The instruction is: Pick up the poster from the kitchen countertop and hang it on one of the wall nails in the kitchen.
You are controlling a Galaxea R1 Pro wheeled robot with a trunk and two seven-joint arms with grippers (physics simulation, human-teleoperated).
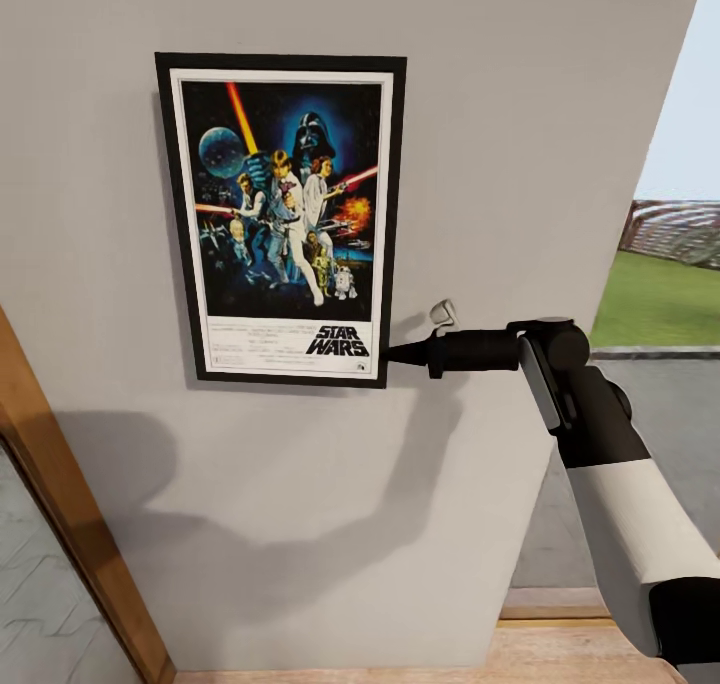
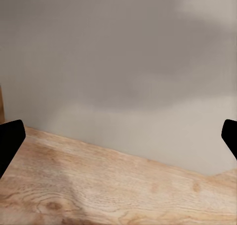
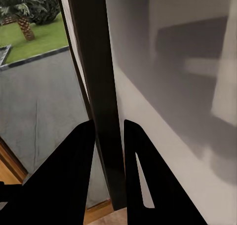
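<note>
The poster (image 1: 281, 219) is seen flat against the grey wall (image 1: 500, 114), long axis upright. Its lower right corner is pinched edge-on by the right gripper (image 1: 388, 355), jaws closed on the black frame (image 3: 101, 111). The left gripper (image 2: 118, 136) hangs empty, jaws wide apart.

wall (image 1: 300, 484) – matt grey plaster | floor (image 2: 98, 185) – grained light wood | poster (image 1: 285, 214) – black frame

The head camera faces the grey wall (image 1: 500, 114) close up, looking slightly down on the right claw (image 1: 392, 354) at the poster (image 1: 282, 219). The right wrist camera sights along its claw (image 3: 108, 136), very near the poster's edge (image 3: 98, 77). The left wrist camera faces down toward wall and wood floor (image 2: 98, 185).
</note>
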